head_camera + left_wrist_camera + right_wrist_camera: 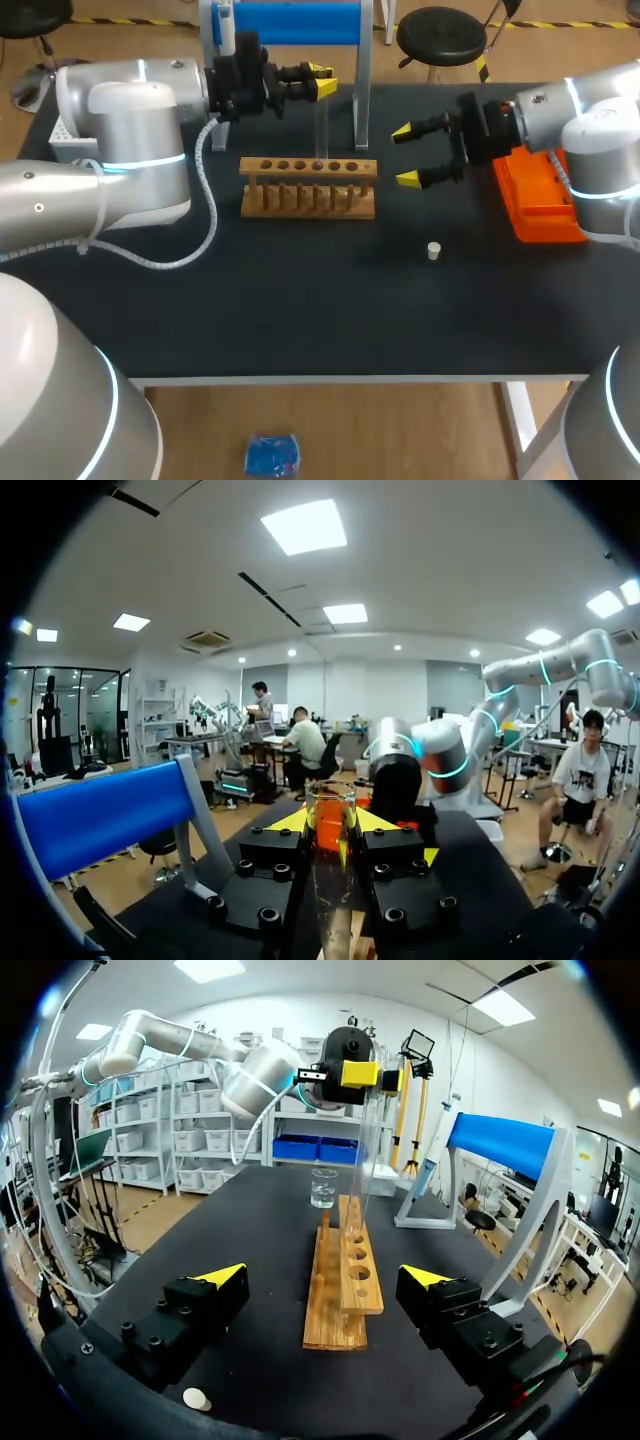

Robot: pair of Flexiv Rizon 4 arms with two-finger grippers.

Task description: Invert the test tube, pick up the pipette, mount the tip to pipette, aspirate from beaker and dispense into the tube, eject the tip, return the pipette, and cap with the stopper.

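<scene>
The left gripper [323, 80] stood above the far side of the rack [308, 190], its two fingers closed from either side on the upper part of the tube [322, 125]. The tube hung upright from that grip, and its lower end came down to the rack's row of holes; I could not tell whether it sat in one. Seen from the left wrist, the glass rose between the yellow tips, and its rim stood clear above them.

The right gripper [405, 156] hovered just to the right of the rack with its fingers spread wide and nothing between them. It pointed across at the rack's end.

The stopper [434, 250] lay alone on the black table [300, 310], nearer the front edge and below the right gripper. The orange tip box [535, 205] sat under the right arm at the table's right side. Beyond the rack, seen from the right wrist, a beaker [323, 1188] stood on the table, apart from the rack. The blue stand [300, 22] rose at the back edge behind the left gripper.
</scene>
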